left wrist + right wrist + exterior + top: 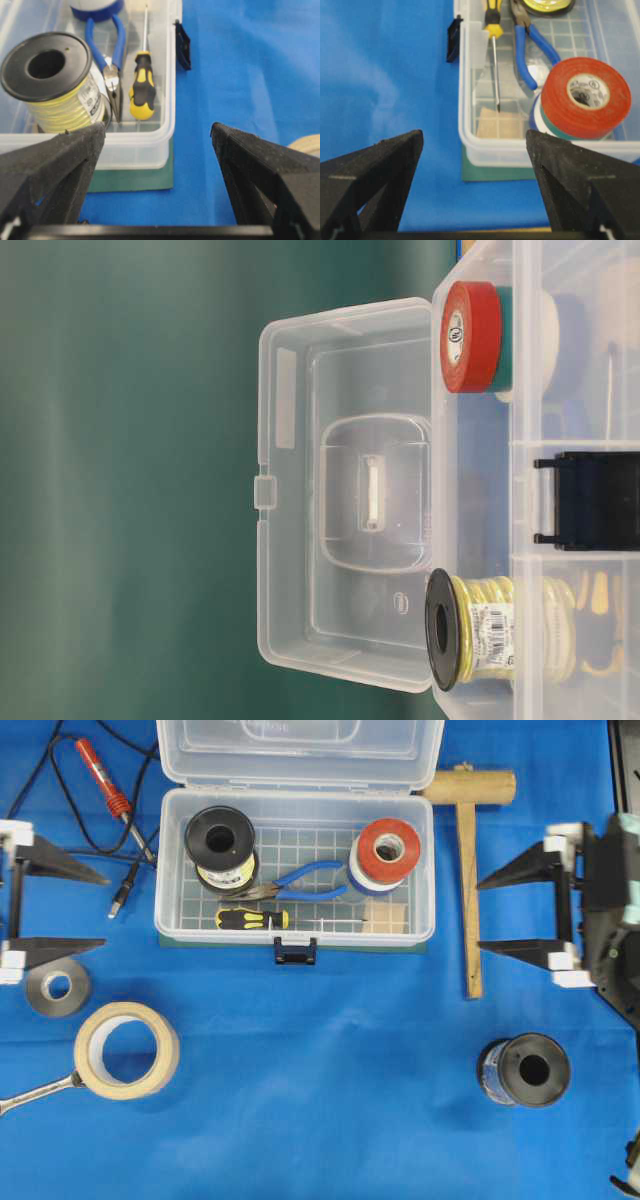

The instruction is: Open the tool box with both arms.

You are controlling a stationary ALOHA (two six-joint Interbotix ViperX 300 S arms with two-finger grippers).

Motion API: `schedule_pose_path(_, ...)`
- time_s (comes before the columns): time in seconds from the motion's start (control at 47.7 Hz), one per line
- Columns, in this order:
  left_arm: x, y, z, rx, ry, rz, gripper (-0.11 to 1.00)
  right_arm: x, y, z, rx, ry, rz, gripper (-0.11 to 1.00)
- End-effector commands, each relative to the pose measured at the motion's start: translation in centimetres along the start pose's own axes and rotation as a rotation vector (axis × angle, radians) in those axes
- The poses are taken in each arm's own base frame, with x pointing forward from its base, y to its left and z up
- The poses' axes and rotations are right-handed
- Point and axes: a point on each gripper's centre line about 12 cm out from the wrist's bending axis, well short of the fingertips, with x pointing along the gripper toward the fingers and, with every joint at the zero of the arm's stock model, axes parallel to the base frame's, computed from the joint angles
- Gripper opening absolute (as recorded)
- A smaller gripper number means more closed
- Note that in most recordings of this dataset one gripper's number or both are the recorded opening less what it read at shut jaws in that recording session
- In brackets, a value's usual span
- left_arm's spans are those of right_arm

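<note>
Box (pixel 295 870) sits open at upper centre of the overhead frame, its lid (pixel 300 750) thrown back toward the top edge and its dark latch (pixel 296 952) hanging at the front wall. Inside I see a yellow wire spool (pixel 221 845) at left, stacked tape rolls (pixel 388 853) with a red one on top at right, blue pliers (pixel 300 885) between them, and a screwdriver (pixel 255 918) along the front.

My left gripper (pixel 60 908) stands at the left edge, jaws spread, gripping nothing, well apart from the box. My right gripper (pixel 520 910) stands at the right, jaws likewise spread and empty, near a wooden mallet (pixel 468 840).

At lower left lie a masking tape ring (pixel 127 1049) and a grey roll (pixel 57 986); what looks like a wrench (pixel 35 1092) touches the ring. A dark spool (pixel 527 1070) sits at lower right.
</note>
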Motion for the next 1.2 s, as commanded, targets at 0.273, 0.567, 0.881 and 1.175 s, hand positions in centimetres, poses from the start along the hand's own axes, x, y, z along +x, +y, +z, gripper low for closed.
schedule_pose_path(0.273, -2.3, -0.1, 0.0, -0.017, -0.097, 0.002, 0.84, -1.6, -0.9, -1.6, 0.033, -0.055, -0.026, 0.83)
schedule_pose_path(0.567, -2.3, -0.1, -0.1, -0.019, -0.094, 0.002, 0.84, -1.7, -1.0, -1.5, 0.035, -0.062, -0.033, 0.83)
schedule_pose_path(0.881, -2.3, -0.1, -0.1, -0.019, -0.094, 0.002, 0.84, -1.7, -1.0, -1.5, 0.032, -0.061, -0.031, 0.83)
schedule_pose_path(1.175, -2.3, -0.1, -0.1, -0.019, -0.094, 0.002, 0.84, -1.7, -1.0, -1.5, 0.032, -0.061, -0.031, 0.83)
